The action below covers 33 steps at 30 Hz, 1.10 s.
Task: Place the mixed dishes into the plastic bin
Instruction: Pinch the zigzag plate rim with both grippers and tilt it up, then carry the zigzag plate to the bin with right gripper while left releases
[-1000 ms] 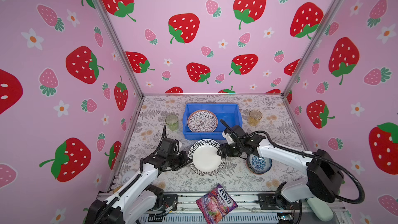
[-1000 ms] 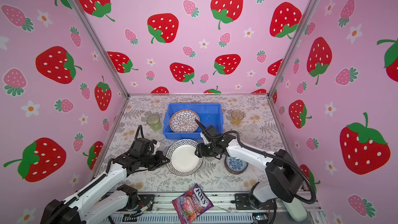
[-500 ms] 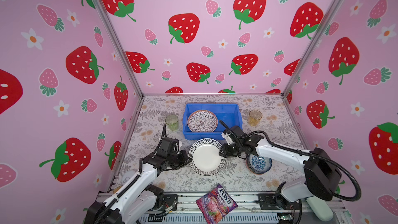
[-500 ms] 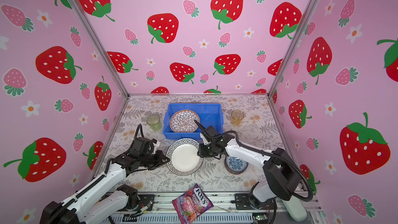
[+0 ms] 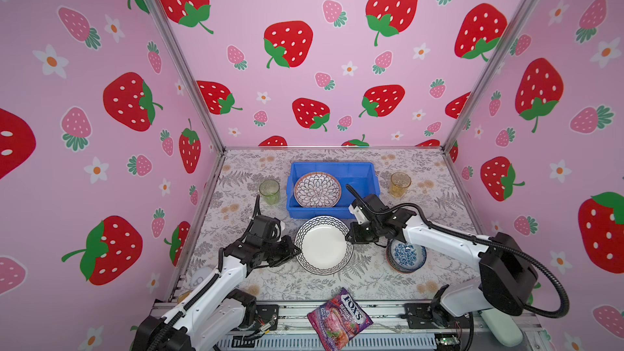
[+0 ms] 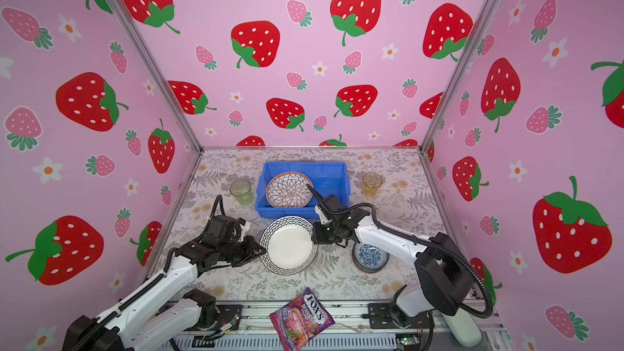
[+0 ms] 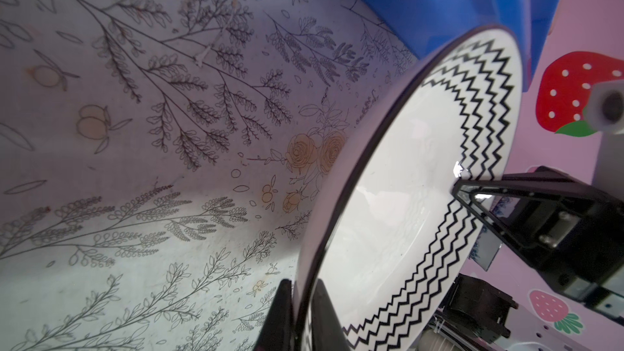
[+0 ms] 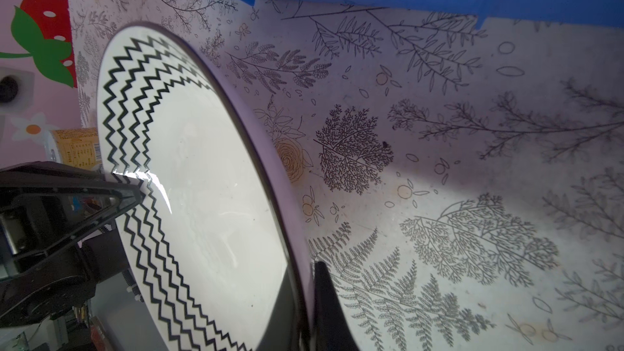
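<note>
I am watching both grippers at the plate, which is held up off the table just in front of the bin, at its near wall and outside it. The right gripper is clamping the plate's right rim, jaws closed tight on it, one finger on the inside and one on the outside. The left gripper is straddling the opposite rim with its jaws barely apart; I cannot tell whether they are pinching it. A petal plate is lying inside the bin.
</note>
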Each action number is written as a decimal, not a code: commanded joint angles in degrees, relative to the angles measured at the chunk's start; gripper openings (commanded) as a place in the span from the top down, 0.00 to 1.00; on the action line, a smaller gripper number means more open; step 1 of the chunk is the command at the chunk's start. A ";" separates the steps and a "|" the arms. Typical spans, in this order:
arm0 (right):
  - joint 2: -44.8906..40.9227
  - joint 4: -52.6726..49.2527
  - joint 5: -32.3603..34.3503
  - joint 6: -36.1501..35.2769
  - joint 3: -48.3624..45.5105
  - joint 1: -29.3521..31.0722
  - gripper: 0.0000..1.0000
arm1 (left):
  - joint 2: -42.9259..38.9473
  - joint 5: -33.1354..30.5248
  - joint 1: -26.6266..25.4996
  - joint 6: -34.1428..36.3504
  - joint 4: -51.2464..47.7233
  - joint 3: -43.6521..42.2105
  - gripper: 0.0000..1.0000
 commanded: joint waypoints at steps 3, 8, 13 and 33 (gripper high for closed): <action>-2.06 -3.41 0.38 -0.21 2.66 0.31 1.00 | -2.11 3.88 -0.41 0.05 3.27 4.65 0.53; -3.54 -6.49 -1.09 -1.18 5.21 -0.70 1.00 | -4.10 2.55 -0.37 1.01 0.08 7.28 0.14; -5.06 -9.48 -4.78 -2.83 8.19 -2.73 1.00 | -6.03 -1.01 -0.16 3.40 -5.59 12.30 0.01; 8.54 -14.89 -8.66 -10.17 33.85 -14.69 1.00 | -6.18 -1.56 13.50 11.59 -13.44 22.58 0.01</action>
